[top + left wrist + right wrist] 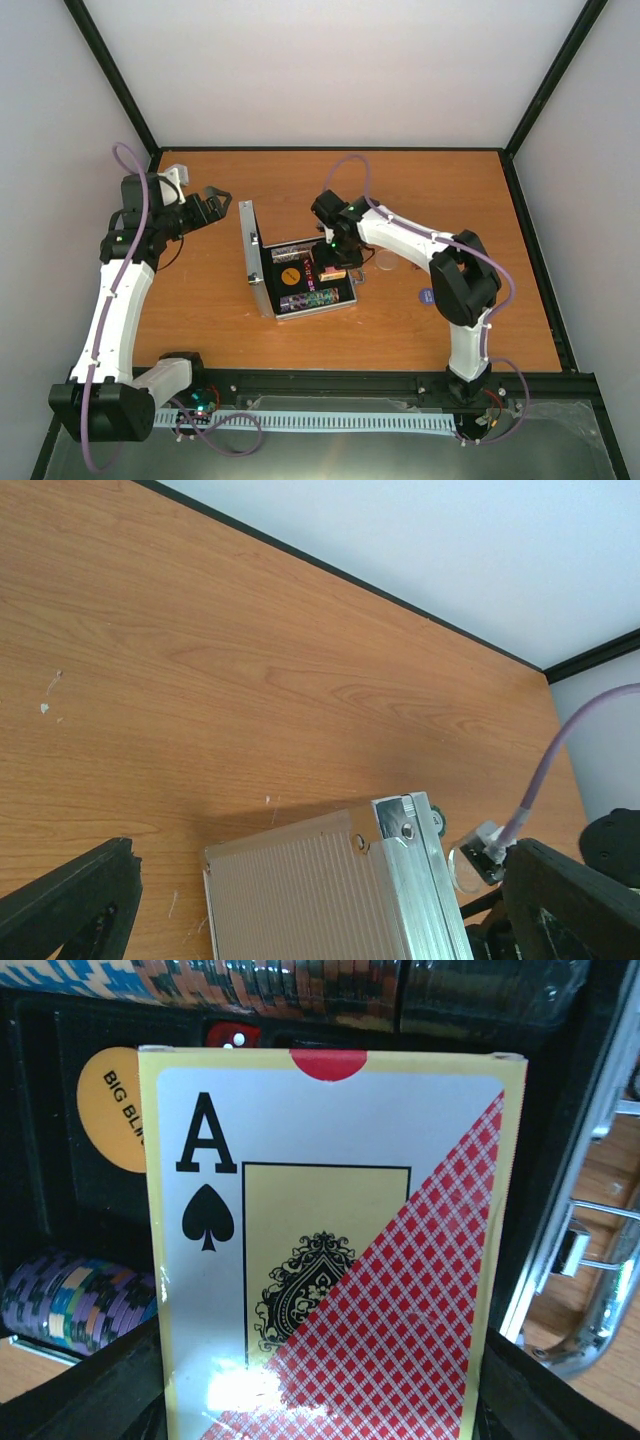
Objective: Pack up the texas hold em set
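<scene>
While white walls (330, 70) are enclosing the wooden surface (430, 180), the left jaws are hanging wide open and empty near its far-left corner; the silver case (249, 240) is lying open mid-surface, and the right jaws are gripping a red card deck (330, 1250) over it.

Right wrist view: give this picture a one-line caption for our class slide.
Right gripper holds the red card deck over the black-lined case, near the orange big-blind button and stacked chips.
</scene>
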You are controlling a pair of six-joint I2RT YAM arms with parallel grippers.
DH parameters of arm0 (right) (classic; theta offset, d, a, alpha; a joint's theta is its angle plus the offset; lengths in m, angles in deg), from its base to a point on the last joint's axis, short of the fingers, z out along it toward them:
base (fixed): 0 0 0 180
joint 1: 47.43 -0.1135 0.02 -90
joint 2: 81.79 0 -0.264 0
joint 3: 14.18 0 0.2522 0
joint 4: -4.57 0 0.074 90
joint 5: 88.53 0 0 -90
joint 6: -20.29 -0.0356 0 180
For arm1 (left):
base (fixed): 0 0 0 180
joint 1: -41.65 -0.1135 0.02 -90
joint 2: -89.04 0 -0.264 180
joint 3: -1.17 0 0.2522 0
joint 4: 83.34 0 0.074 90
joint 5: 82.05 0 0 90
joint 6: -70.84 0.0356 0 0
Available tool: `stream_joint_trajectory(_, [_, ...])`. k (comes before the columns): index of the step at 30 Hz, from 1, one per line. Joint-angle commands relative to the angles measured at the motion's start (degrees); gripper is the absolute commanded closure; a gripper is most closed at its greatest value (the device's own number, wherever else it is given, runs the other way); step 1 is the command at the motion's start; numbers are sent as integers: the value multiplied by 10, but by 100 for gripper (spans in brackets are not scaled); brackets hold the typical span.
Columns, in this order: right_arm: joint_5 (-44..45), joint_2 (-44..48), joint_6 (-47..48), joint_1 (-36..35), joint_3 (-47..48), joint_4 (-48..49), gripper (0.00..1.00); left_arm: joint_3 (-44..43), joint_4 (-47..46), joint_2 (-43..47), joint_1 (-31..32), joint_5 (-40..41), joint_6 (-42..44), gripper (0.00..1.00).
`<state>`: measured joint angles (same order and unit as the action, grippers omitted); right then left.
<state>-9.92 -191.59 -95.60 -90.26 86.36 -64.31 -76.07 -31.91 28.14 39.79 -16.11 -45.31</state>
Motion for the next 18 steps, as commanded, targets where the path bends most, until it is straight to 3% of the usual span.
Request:
stream_joint_trajectory(1, [4, -23, -23, -12, 25, -4, 42, 0, -12, 7, 2, -12, -4, 0])
stream_joint_trajectory(18, [107, -98, -40, -24, 79, -73, 42, 0, -13, -1, 1, -17, -5, 0])
